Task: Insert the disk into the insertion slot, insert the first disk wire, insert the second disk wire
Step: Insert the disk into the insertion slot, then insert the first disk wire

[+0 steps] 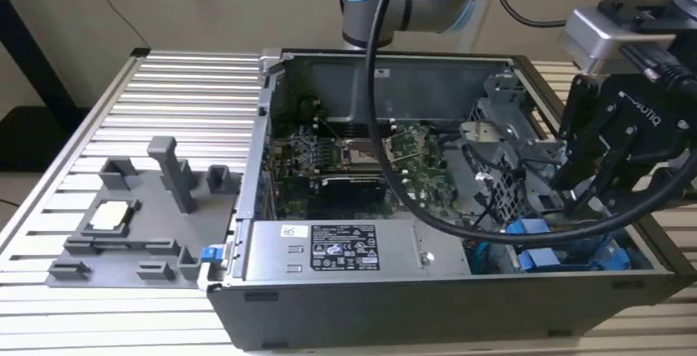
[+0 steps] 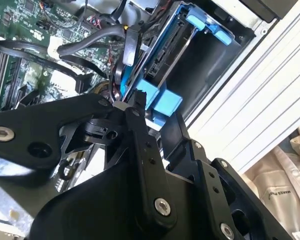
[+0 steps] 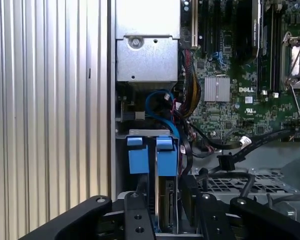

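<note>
Fig.: my tool [image 3: 167, 217] straddles the blue-framed disk [image 3: 166, 197] | grip: I cannot tell | printed label [image 1: 343, 246] on power supply [image 1: 427, 251] | case wall [image 3: 111, 75] near.

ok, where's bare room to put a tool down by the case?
Bare slatted table beyond the grey fixture, on the exterior view's left of the case; also the strip in front of the fixture. Crowded: the drive corner, with gripper, black cables and disk.
</note>
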Robot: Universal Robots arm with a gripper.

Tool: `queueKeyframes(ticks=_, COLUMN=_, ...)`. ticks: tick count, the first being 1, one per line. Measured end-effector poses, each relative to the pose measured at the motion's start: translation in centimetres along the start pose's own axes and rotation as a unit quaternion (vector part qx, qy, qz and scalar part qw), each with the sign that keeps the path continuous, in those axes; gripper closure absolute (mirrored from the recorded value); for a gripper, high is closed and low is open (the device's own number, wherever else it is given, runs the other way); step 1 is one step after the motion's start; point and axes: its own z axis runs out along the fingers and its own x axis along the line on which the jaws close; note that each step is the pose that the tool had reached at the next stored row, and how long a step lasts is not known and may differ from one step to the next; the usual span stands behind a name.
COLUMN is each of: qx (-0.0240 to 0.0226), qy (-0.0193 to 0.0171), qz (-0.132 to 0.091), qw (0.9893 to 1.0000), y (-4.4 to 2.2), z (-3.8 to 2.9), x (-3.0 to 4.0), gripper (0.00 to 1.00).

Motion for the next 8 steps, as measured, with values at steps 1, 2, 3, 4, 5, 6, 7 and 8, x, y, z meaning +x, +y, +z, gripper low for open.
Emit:
queueKeyframes(ticks=1, qx=0.0, qy=0.0, qz=0.0, qw=1.0, y=0.01, z=-0.19, x=-0.02, gripper=0.59)
queueKeyframes(ticks=2, qx=0.0003, qy=-0.0001, qz=0.0, qw=1.0, y=0.0, z=-0.2, x=-0.06, gripper=0.59)
queueKeyframes(ticks=3, qx=0.0032, qy=-0.0002, qz=0.0, qw=1.0, y=0.02, z=-0.19, x=-0.11, gripper=0.59)
queueKeyframes(ticks=4, qx=0.0111, qy=-0.0001, qz=0.0, qw=0.9999, y=0.06, z=-0.2, x=-0.15, gripper=0.59)
queueKeyframes(ticks=5, qx=0.0202, qy=-0.0001, qz=0.0, qw=0.9998, y=0.09, z=-0.21, x=-0.17, gripper=0.59)
queueKeyframes(ticks=6, qx=0.0297, qy=-0.0002, qz=0.0, qw=0.9996, y=0.13, z=-0.2, x=-0.19, gripper=0.59)
queueKeyframes(ticks=7, qx=0.0386, qy=-0.0003, qz=0.0, qw=0.9993, y=0.17, z=-0.2, x=-0.22, gripper=0.59)
queueKeyframes(ticks=8, qx=0.0471, qy=-0.0004, qz=0.0, qw=0.9989, y=0.2, z=-0.21, x=-0.24, gripper=0.59)
